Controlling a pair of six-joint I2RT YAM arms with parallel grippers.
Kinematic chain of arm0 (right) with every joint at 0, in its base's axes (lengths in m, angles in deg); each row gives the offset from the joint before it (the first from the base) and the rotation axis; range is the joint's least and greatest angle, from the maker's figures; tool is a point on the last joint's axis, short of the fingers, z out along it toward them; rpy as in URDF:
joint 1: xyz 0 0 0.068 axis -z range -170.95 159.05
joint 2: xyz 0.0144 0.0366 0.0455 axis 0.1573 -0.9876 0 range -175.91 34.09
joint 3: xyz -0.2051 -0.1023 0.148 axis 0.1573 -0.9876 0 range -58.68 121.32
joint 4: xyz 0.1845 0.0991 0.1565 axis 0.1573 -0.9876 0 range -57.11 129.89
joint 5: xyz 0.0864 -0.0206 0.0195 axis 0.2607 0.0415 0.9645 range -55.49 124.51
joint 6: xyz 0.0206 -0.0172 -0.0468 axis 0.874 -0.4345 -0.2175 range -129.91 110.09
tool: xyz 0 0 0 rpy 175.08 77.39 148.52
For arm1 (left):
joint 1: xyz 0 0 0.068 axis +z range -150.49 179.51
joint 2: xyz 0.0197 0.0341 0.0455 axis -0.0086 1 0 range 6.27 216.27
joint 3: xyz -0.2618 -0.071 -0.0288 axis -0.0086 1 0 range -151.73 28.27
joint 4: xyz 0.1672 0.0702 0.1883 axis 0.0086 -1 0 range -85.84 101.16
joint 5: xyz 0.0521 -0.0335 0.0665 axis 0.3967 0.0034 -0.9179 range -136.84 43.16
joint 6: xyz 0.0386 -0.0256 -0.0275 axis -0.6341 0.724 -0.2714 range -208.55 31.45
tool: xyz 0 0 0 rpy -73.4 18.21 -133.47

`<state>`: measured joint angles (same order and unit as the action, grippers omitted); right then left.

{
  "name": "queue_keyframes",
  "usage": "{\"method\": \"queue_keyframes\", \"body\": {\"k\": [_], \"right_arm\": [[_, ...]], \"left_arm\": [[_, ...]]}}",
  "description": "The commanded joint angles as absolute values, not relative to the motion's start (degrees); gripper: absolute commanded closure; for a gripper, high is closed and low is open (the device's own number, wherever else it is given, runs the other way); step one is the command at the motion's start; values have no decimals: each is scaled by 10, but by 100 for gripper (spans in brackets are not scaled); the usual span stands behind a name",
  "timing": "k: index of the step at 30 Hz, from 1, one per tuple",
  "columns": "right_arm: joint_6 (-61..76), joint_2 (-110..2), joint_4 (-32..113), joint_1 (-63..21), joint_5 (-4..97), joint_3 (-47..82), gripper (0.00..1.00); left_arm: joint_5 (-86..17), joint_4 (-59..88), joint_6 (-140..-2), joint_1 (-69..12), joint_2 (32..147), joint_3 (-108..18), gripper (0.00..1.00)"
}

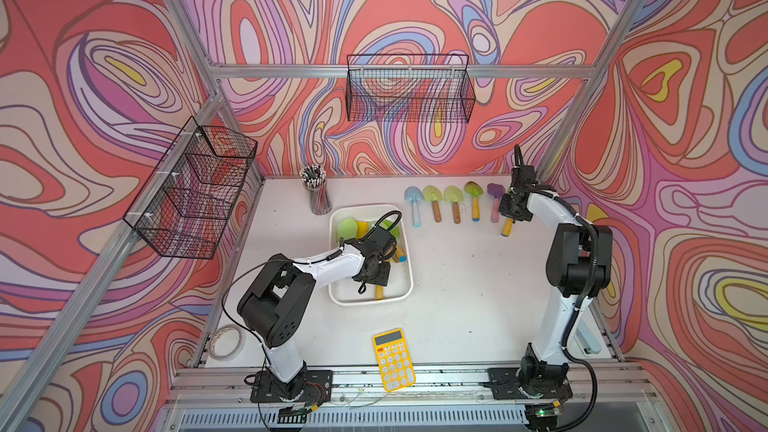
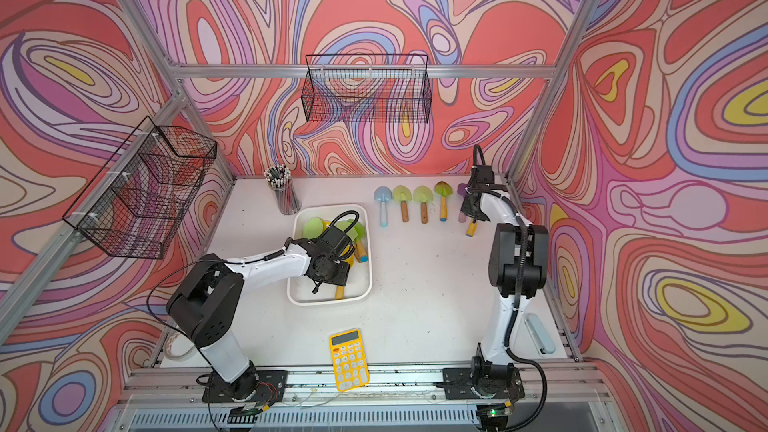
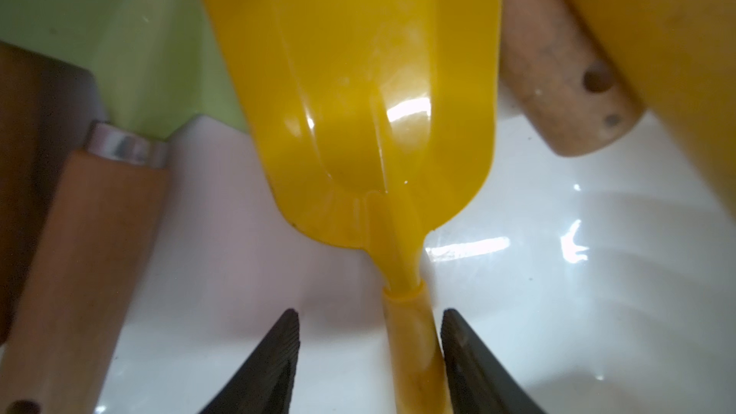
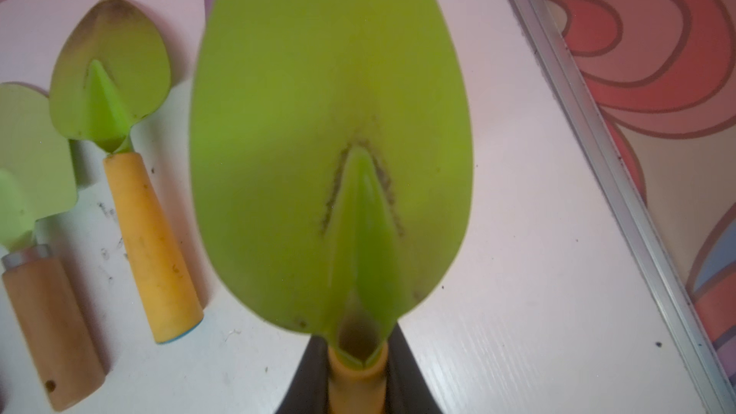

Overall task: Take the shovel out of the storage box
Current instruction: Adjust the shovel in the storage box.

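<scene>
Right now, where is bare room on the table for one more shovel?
Bare white tabletop lies between the shallow white plastic storage box, the yellow calculator and the right arm. Crowded: the back row of small shovels, and inside the box.

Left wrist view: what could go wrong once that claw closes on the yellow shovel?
1. The handle of the yellow shovel sits off-centre in the open left claw, close to one side; closing may shove or twist it.
2. Its blade overlaps a green blade and lies beside a wooden handle, so lifting may drag them.
</scene>
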<state>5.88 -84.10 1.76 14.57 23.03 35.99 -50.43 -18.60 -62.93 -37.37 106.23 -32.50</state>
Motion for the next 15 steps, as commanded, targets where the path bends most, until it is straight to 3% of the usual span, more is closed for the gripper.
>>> {"method": "queue_keyframes", "body": {"k": [1, 15], "right_arm": [[46, -869, -3, 154, 190, 391, 89], [30, -1011, -57, 183, 155, 552, 89]], "left_arm": [[-548, -221, -639, -377, 1056, -323, 40], [-514, -200, -629, -377, 992, -288, 40]]}}
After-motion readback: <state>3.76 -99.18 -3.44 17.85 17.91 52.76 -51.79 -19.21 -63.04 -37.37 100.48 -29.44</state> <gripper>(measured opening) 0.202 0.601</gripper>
